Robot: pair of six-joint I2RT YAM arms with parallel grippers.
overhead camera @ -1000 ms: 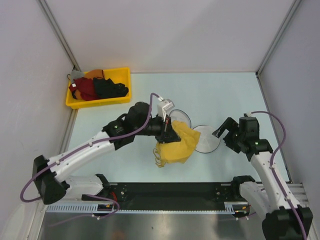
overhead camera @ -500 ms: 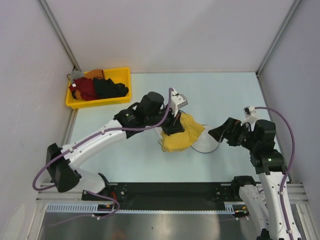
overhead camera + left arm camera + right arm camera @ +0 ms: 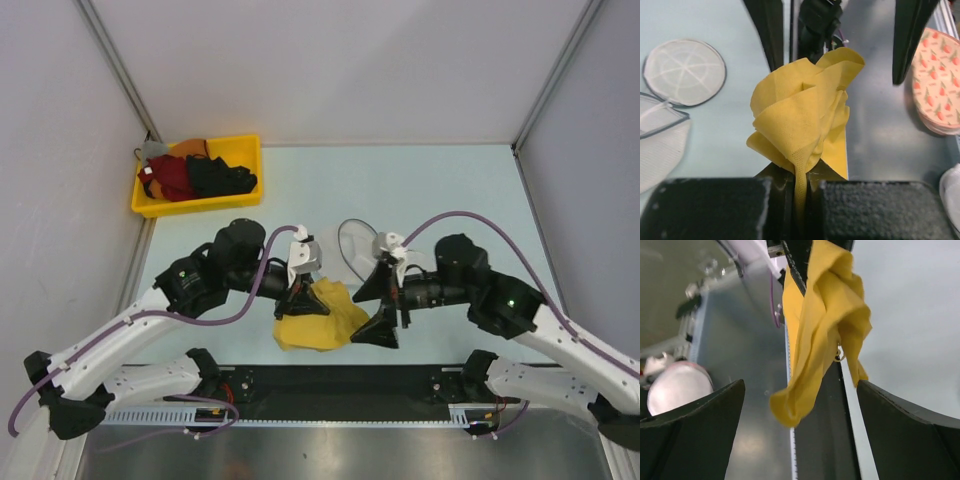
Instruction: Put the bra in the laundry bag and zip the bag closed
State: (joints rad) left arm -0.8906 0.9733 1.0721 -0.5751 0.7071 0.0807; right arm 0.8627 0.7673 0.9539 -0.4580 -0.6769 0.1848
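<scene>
The yellow bra (image 3: 322, 320) hangs bunched from my left gripper (image 3: 301, 296), which is shut on a fold of it above the table's near edge. In the left wrist view the bra (image 3: 805, 112) rises from the shut gripper (image 3: 802, 200). My right gripper (image 3: 383, 310) is open, just right of the bra and facing it. In the right wrist view the bra (image 3: 822, 325) hangs ahead between the spread fingers (image 3: 690, 425). The white mesh laundry bag (image 3: 356, 248) lies open behind the right gripper, partly hidden. Both of its halves show in the left wrist view (image 3: 685, 72).
A yellow bin (image 3: 243, 150) with dark and red clothes stands at the back left. The black base rail (image 3: 330, 385) runs along the near edge. A pink patterned object (image 3: 940, 80) lies beyond the table edge.
My left gripper has carried the bra from over the bag toward the near edge. My right arm has swung left, bringing its open gripper beside the bra.
</scene>
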